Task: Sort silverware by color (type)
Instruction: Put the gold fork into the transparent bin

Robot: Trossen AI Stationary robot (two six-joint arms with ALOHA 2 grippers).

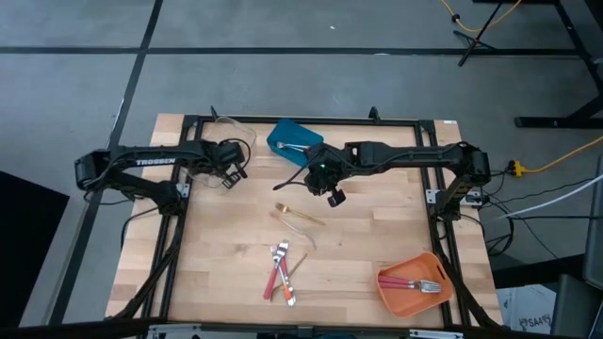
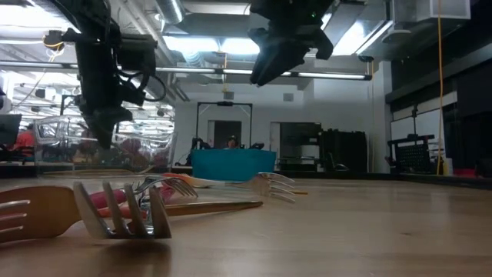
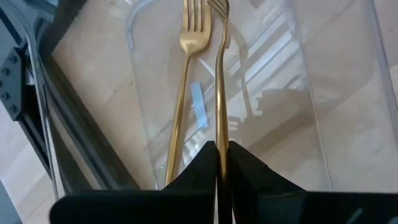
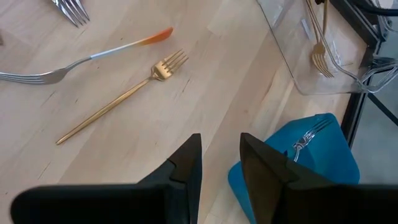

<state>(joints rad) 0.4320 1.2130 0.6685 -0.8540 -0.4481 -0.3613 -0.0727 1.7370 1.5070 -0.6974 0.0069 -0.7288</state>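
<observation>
The left gripper point(image 1: 233, 168) hangs over the clear bin point(image 1: 219, 127) at the far left of the wooden table point(image 1: 358, 245), its fingers pinched narrow on a gold fork point(image 3: 219, 93) that it holds by the handle, tines pointing away from the wrist; a second gold fork point(image 3: 186, 68) lies flat in the bin just beside it. The right gripper point(image 1: 332, 191) hovers above the table near the middle, just on the near side of the blue bin point(image 1: 281, 135), its fingers point(image 4: 186, 163) partly apart with nothing between them. A silver-headed utensil point(image 1: 294, 147) lies in the blue bin. On the bare wood below the right gripper rests a loose gold fork point(image 4: 118, 98), and close by it an orange-handled fork point(image 4: 87, 59) with a silver head. Nearer the front edge, toward the middle, a small cluster of red-handled utensils point(image 1: 279, 275) lies together with silver heads touching or overlapping; how many there are cannot be told. At the near right corner the orange bin point(image 1: 388, 288) holds red-handled forks point(image 1: 422, 283). In the low view, fork tines point(image 2: 123, 211) fill the near foreground, and the blue bin shows far across the table between the two arms
</observation>
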